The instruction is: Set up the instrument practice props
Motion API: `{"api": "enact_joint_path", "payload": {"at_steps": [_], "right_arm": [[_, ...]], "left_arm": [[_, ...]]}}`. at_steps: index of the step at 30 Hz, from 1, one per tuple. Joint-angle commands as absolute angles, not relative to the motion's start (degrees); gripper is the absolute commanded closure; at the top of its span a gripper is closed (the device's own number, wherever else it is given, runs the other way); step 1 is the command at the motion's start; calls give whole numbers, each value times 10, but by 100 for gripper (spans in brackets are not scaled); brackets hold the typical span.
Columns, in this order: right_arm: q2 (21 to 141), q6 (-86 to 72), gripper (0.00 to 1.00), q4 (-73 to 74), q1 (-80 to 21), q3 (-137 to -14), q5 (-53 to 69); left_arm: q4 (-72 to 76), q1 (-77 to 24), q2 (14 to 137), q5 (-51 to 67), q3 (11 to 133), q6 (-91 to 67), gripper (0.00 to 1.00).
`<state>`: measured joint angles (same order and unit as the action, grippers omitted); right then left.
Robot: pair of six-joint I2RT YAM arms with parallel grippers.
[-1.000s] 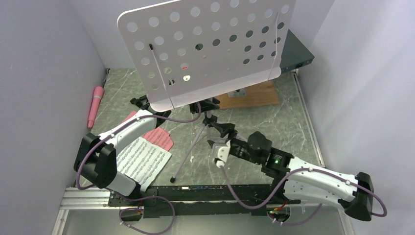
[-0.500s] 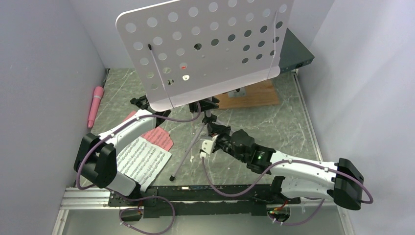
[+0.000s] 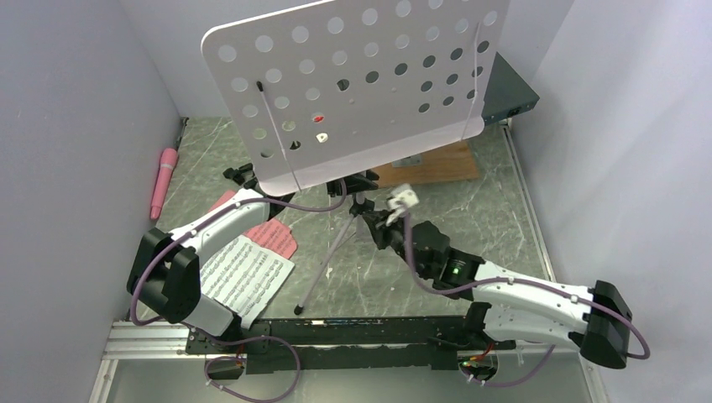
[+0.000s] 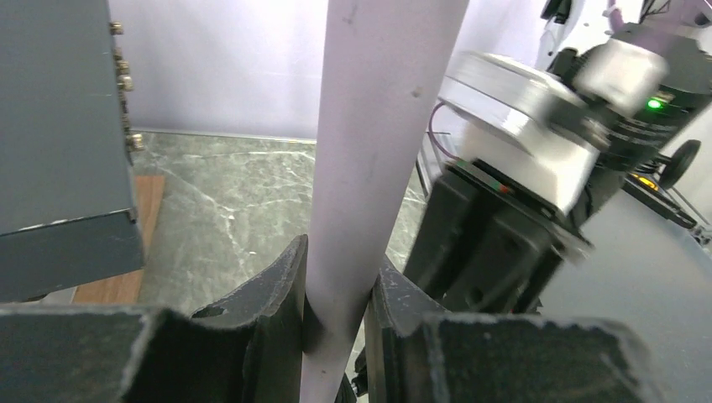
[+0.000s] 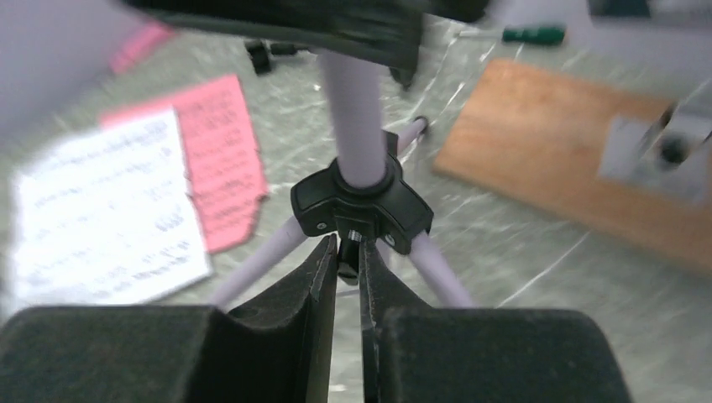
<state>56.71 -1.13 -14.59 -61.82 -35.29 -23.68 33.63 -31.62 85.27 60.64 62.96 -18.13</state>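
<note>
Marbled table (image 3: 495, 210), pink microphone (image 3: 163, 181) by left wall, music sheets (image 3: 243, 273) front left, wooden board (image 3: 437, 164) at back

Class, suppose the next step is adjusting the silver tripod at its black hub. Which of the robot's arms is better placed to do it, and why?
Right. The right gripper sits at the tripod hub, its jaws pinched on the hub's underside. The left gripper is occupied, clamped around the pole higher up.

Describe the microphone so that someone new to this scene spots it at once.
From the big perforated desk in the overhead view, look down and left to the side wall. The microphone lies on the table along that wall's foot. It is a slim pink stick, unlike the flat pink sheet nearby.
</note>
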Motion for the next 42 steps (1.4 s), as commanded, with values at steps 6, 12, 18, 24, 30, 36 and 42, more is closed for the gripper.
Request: {"api": "enact_joint_path", "payload": {"at_steps": [6, 12, 18, 24, 30, 36, 42], "right_arm": [[438, -662, 100, -36, -597, -256, -401], [471, -761, 100, -21, -516, -238, -283], [433, -539, 91, -142, -512, -197, -243], [375, -337, 23, -103, -512, -254, -171], [416, -372, 25, -93, -505, -315, -145], [485, -445, 45, -75, -490, -367, -145], [495, -441, 51, -109, -482, -354, -107]], "left_arm": [[320, -318, 845, 601, 639, -262, 100], [303, -322, 847, 599, 642, -249, 100], [288, -325, 844, 596, 644, -236, 100], [305, -325, 840, 600, 642, -251, 100], [311, -327, 836, 602, 641, -257, 100], [297, -329, 834, 600, 643, -245, 100], [299, -330, 832, 601, 642, -245, 100]]}}
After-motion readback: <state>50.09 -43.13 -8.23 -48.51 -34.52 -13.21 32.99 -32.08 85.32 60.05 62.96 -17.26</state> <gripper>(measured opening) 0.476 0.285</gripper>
